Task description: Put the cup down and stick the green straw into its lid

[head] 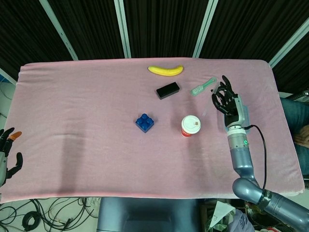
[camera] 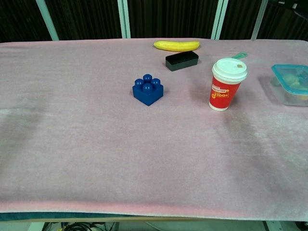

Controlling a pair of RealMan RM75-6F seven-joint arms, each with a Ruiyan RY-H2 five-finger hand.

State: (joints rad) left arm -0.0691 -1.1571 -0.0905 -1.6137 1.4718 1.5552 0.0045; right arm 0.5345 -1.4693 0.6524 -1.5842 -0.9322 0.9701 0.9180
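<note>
The red paper cup (head: 191, 126) (camera: 226, 84) with a white lid stands upright on the pink cloth, right of centre. My right hand (head: 226, 100) hovers to the right of the cup and above the table. It pinches a thin pale green straw (head: 208, 103) (camera: 258, 19) that slants downward toward the cup's side. In the chest view only a dark edge of that hand (camera: 290, 5) shows at the top right corner. My left hand (head: 7, 155) hangs off the table's left front edge with its fingers apart and nothing in it.
A blue brick (head: 145, 122) (camera: 147, 89) sits left of the cup. Behind it lie a black box (head: 167, 90) (camera: 182, 60), a banana (head: 165, 70) (camera: 176, 45) and a green brush (head: 202, 87). A blue-rimmed food container (camera: 290, 84) stands right of the cup.
</note>
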